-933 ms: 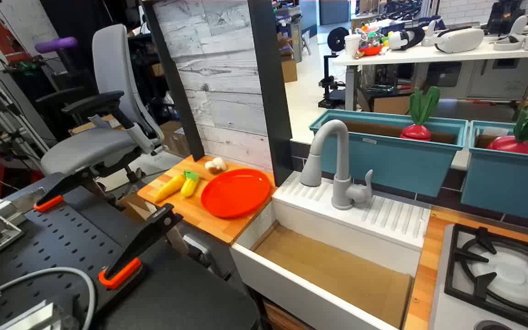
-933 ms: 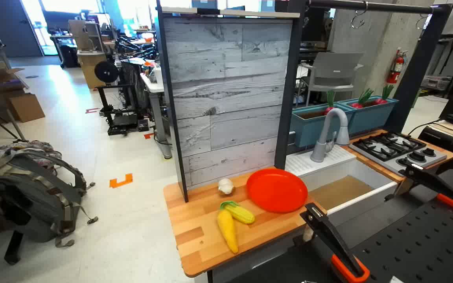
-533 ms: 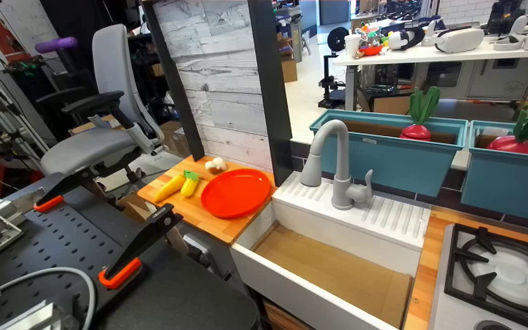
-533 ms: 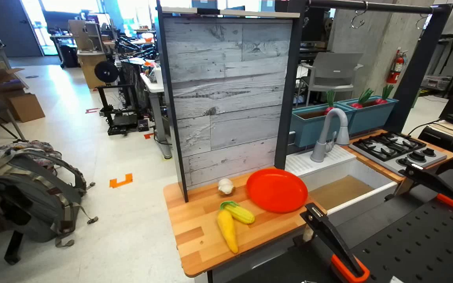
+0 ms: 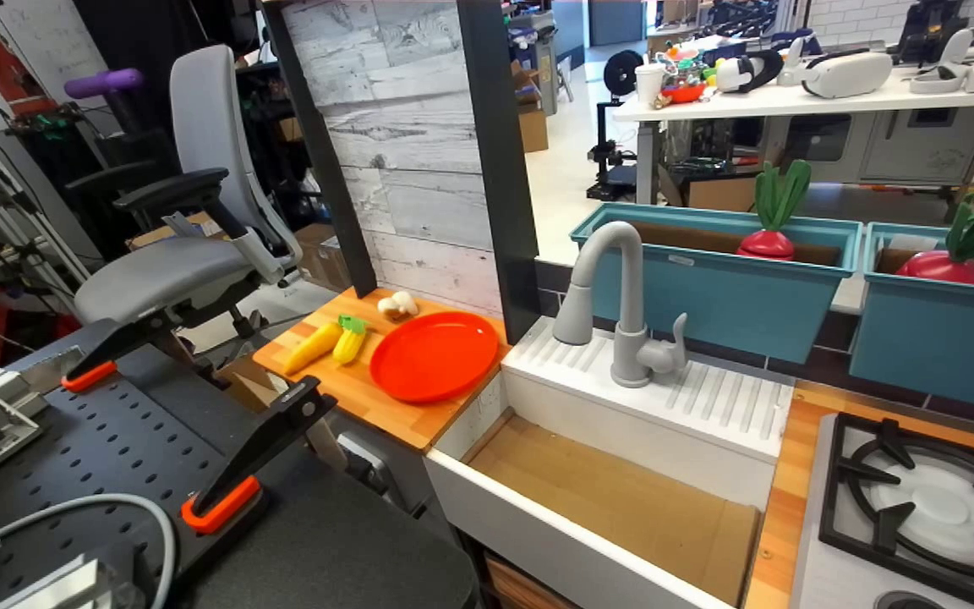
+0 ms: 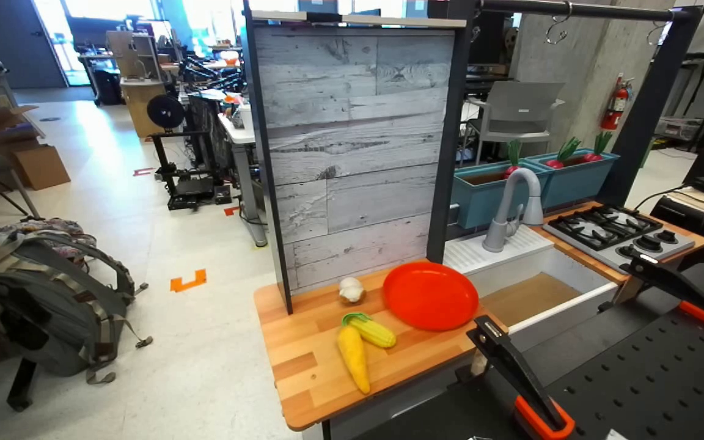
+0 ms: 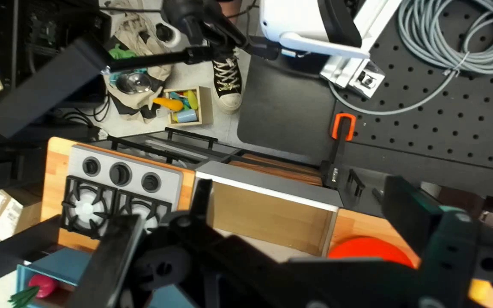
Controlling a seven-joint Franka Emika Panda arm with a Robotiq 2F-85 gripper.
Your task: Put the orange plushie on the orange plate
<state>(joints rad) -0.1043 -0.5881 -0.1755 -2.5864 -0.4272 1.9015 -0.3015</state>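
Locate the plushie (image 6: pixel 353 359) on the worktop (image 6: pixel 294 330), seemingly touching the corn (image 6: pixel 374 333) at the thick end, apart from the plate (image 6: pixel 430 296). Presume it light, soft, hard to damage and unlikely to slip. Note the gripper (image 7: pixel 265 201) spread wide, pinching nothing. Grasp crosswise near mid-length, away from the corn, squeezing only enough to lift.

Free room is showing between the spread fingers (image 7: pixel 411 218) of the pincer (image 7: pixel 261 207), over the sink (image 7: pixel 268 191). Clamp (image 7: pixel 338 144) is sitting ahead of pincer in wrist view; gooseneck faucet (image 5: pixel 631 296) is rising behind that sink. Past one finger, orange plate (image 7: pixel 368 248) is lying clear from above, wood-panel backboard (image 6: pixel 352 146) walling off its back. Farther out, toy corn cob (image 6: pixel 376 333) is sitting between tapered plushie (image 6: pixel 353 357) and plate, blocking low path.
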